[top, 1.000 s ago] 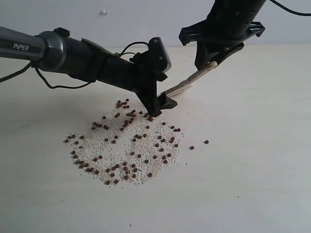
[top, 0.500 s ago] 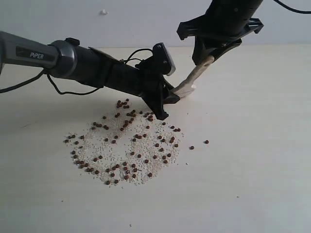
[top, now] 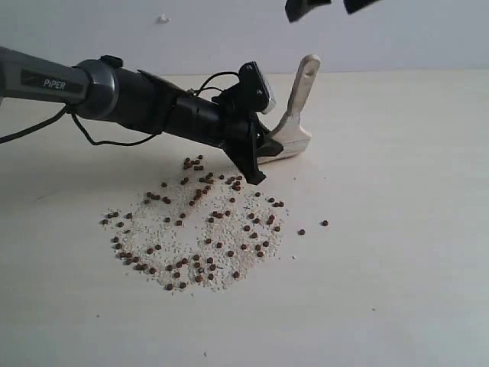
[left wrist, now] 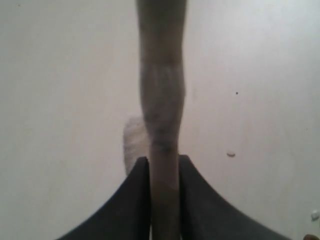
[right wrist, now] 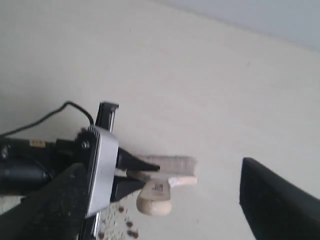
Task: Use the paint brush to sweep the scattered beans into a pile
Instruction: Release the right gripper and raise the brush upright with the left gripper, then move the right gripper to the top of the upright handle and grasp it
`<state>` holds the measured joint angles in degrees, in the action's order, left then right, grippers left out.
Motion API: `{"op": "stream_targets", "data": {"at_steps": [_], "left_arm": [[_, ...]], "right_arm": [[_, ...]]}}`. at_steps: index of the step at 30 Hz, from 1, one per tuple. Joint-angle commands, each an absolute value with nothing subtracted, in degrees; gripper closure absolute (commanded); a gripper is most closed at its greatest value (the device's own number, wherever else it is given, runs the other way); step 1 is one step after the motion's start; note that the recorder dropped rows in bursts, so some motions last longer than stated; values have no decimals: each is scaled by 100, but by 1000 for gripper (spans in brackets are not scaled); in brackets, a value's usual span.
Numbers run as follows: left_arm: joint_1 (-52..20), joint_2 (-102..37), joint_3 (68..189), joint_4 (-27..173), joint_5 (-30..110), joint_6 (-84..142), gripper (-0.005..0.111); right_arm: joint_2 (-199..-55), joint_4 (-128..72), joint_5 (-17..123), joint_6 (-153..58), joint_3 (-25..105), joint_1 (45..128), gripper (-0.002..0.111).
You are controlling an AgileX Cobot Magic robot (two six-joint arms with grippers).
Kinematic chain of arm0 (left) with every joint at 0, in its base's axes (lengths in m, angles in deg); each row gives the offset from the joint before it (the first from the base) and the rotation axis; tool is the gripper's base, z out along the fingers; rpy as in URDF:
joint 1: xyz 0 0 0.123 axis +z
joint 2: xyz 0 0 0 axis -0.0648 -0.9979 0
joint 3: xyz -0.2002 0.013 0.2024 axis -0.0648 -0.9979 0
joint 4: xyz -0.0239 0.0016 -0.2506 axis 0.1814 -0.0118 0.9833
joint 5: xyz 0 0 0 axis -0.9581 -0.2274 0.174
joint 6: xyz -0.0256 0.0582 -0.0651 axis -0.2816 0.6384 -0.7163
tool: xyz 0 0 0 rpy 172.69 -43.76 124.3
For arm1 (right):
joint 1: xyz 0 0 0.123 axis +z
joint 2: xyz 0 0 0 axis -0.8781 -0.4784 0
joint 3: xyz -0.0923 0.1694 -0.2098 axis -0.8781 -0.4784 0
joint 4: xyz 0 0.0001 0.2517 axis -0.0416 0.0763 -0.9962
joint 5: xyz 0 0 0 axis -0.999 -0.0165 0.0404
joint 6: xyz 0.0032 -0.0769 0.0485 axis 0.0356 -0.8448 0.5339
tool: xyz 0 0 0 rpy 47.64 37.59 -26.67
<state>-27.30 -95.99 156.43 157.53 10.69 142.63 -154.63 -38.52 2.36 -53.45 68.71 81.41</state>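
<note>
- Here, the wide flat paint brush with its pale wooden handle [top: 299, 107] stands steeply tilted at one o'clock of the spill. Its holed end points up, and the left gripper [top: 263, 151] pinches it low down, jaws pressed on its flat faces.
- The tiny round reddish-brown beans [top: 208, 261] lie scattered and unswept among fine whitish crumbs [top: 176, 243].
- Advice: set the bristles down beyond the strays at three o'clock and draw inward in short, light strokes, because hard round pellets will probably roll.
- The right gripper [top: 328, 6] hangs spread at twelve o'clock, well apart from the brush and holding nothing.
- The cream tabletop [top: 397, 245] looks smooth and matte.
</note>
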Motion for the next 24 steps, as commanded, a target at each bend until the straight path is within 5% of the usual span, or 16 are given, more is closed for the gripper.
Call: {"op": "stream_targets", "data": {"at_steps": [1, 16, 24], "left_arm": [[-2721, -9281, 15663, 15742, 866, 14163, 107], [-2543, -8723, 15663, 16393, -881, 13904, 107], [-2350, -8723, 15663, 16463, -1546, 13374, 107]], "right_arm": [[-14695, -3673, 654, -5486, 6892, 8145, 35], [-12128, -3810, -421, -6476, 6754, 8145, 39], [-11430, -3826, 154, -7053, 5294, 8145, 41]]}}
